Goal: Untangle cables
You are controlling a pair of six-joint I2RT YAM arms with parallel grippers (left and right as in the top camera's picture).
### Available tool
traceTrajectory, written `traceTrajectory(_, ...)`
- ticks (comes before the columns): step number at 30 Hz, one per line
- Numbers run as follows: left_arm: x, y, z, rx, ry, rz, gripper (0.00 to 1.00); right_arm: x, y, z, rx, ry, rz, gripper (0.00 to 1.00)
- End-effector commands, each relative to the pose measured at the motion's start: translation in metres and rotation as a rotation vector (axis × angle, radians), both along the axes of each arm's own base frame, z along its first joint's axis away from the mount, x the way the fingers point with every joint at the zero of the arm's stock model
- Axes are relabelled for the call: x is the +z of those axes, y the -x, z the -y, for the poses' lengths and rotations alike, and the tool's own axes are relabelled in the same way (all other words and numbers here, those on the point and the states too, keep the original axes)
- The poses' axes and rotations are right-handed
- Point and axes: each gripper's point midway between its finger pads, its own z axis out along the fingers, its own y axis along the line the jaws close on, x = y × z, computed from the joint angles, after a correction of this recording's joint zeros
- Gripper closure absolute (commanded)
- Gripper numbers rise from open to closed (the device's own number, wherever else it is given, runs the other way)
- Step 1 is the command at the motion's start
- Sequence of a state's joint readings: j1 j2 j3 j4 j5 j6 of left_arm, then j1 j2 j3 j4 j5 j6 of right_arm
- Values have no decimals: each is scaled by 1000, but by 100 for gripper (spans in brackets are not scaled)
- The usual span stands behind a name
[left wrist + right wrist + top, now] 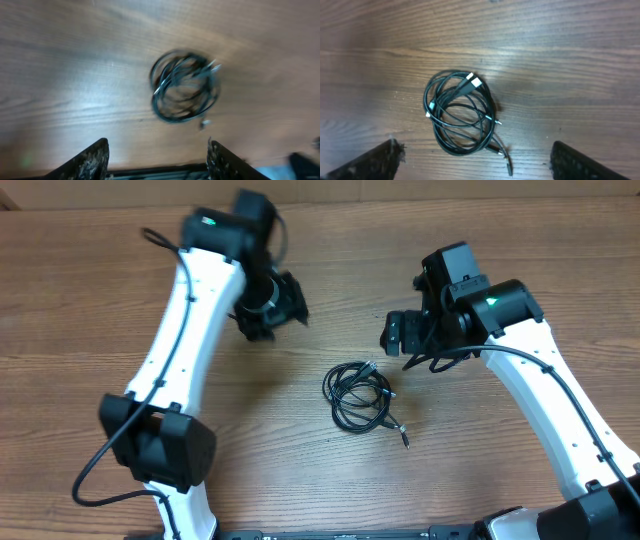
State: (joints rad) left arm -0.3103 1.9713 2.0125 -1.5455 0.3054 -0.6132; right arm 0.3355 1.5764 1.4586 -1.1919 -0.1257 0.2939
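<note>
The cables (pixel 360 395) lie bundled in a small black coil on the wooden table, with a plug end trailing toward the front right. The coil also shows in the left wrist view (pixel 185 86), blurred, and in the right wrist view (pixel 460 112) with silver plug tips. My left gripper (pixel 272 308) hovers open and empty to the coil's upper left; its fingers show wide apart in the left wrist view (pixel 157 160). My right gripper (pixel 403 333) hovers open and empty above the coil's upper right; its fingers sit far apart in the right wrist view (pixel 475 160).
The wooden table (pixel 80 310) spreads around the coil. The white left arm (pixel 190 330) and right arm (pixel 550 400) reach in from the front corners. A thick black wire (pixel 100 470) loops by the left arm's base.
</note>
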Motion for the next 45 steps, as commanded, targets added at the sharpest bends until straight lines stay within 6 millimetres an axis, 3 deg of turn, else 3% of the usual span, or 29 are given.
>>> traceTrajectory(1, -40, 21, 10, -134, -130, -25, 26, -7, 2, -2, -36, -20, -12, 0)
traceTrajectory(2, -51, 26, 14, -140, -139, -40, 6, -7, 2, -1, -53, -23, -17, 0)
traceTrajectory(3, -59, 29, 17, -147, -141, -49, 0, -7, 1, 0, -64, -25, -17, 0)
traceTrajectory(8, -103, 41, 37, -165, -30, -90, 0, -7, -7, 19, -131, -27, -17, 0)
traceTrajectory(11, -123, 39, 41, -175, -11, -62, 12, -7, -13, 38, -191, -31, -19, 0)
traceTrajectory(13, -134, 40, 45, -186, -5, -44, 31, -7, -13, 43, -205, -39, -25, 0)
traceTrajectory(15, -142, 39, 50, -189, 8, -24, 41, -7, -13, 44, -210, -50, -32, 0)
traceTrajectory(17, -148, 36, 58, -192, 31, 2, 40, -7, -12, 44, -209, -51, -34, 0)
traceTrajectory(20, -158, 31, 71, -213, 53, 66, 52, -7, -12, 43, -206, -51, -34, 0)
traceTrajectory(25, -163, 31, 83, -224, 72, 99, 59, -7, -9, 41, -201, -61, -45, 0)
traceTrajectory(31, -168, 31, 70, -219, -12, 102, 63, -8, -8, 40, -200, -61, -51, 0)
traceTrajectory(40, -177, 38, 67, -220, -15, 89, 68, -8, -6, 41, -201, -59, -60, 0)
traceTrajectory(45, -177, 32, 70, -219, -4, 114, 91, -8, -6, 39, -199, -66, -62, 0)
